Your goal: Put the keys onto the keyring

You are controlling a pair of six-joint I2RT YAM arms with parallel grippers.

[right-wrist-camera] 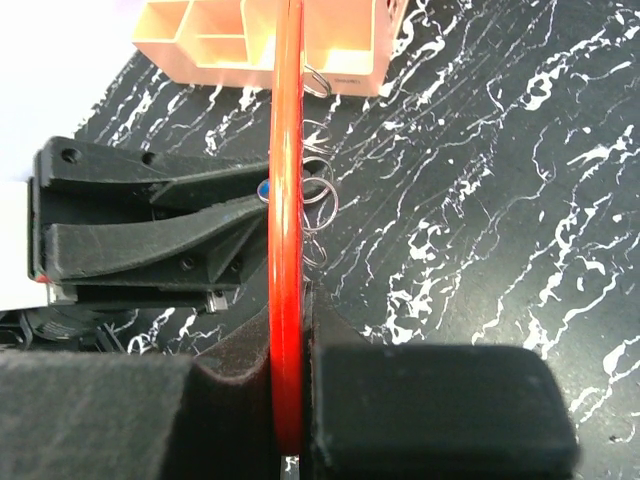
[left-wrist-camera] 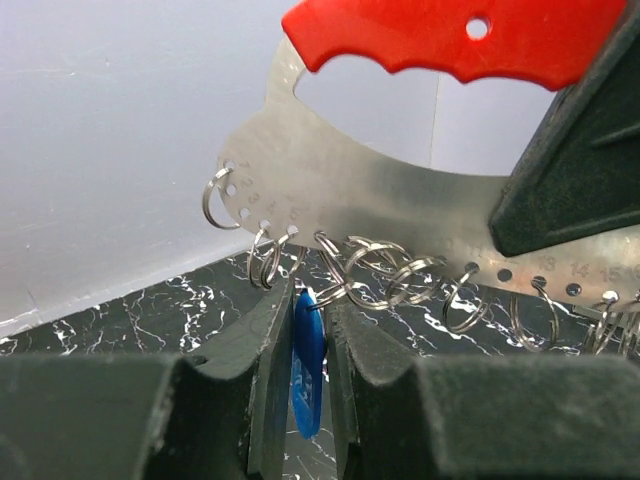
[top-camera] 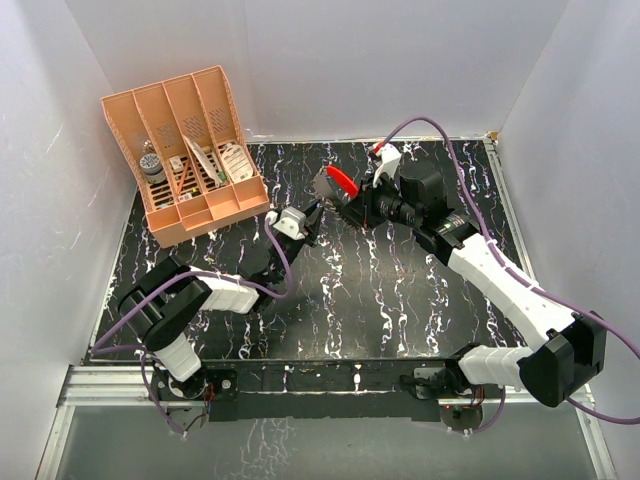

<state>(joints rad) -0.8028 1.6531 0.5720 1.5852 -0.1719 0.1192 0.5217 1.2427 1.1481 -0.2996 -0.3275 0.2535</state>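
Observation:
The keyring is a D-shaped loop with a red side (left-wrist-camera: pixel 450 40) and a pale metal side (left-wrist-camera: pixel 380 200) that carries several small split rings. My right gripper (right-wrist-camera: pixel 300 300) is shut on it and holds it edge-on above the table (top-camera: pixel 343 182). The key has a blue head (left-wrist-camera: pixel 308 360). It sits between the pads of my left gripper (left-wrist-camera: pixel 308 300), which is shut on it right under the metal side. One split ring touches the top of the key's head. In the top view my left gripper (top-camera: pixel 310 215) meets the right gripper (top-camera: pixel 347 197) at mid-table. The key's silver blade is hidden.
An orange compartment organizer (top-camera: pixel 190 150) with small items stands at the back left, and also shows in the right wrist view (right-wrist-camera: pixel 260 40). The table (top-camera: pixel 400 290) is black marble-patterned. White walls close in the left, back and right sides.

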